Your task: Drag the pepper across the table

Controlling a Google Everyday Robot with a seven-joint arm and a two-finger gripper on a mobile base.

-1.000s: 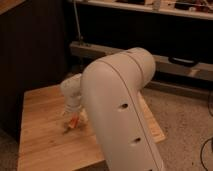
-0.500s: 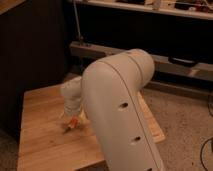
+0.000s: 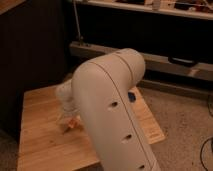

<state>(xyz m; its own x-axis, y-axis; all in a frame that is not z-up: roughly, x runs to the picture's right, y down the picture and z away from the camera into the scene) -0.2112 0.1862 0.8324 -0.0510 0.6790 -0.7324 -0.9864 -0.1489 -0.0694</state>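
Note:
The light-wood table [image 3: 42,145] fills the lower left of the camera view. My big white arm runs from the bottom centre up and over it, hiding much of the table top. My gripper [image 3: 68,116] hangs at the arm's left side, low over the table. A small orange bit of the pepper [image 3: 74,122] shows right beneath the gripper, on the wood. The rest of the pepper is hidden by the gripper and arm.
A small blue object [image 3: 131,96] peeks out on the table to the right of the arm. A dark cabinet wall [image 3: 35,45] stands behind the table. A low shelf unit [image 3: 165,60] runs along the back. Speckled carpet [image 3: 185,125] lies to the right.

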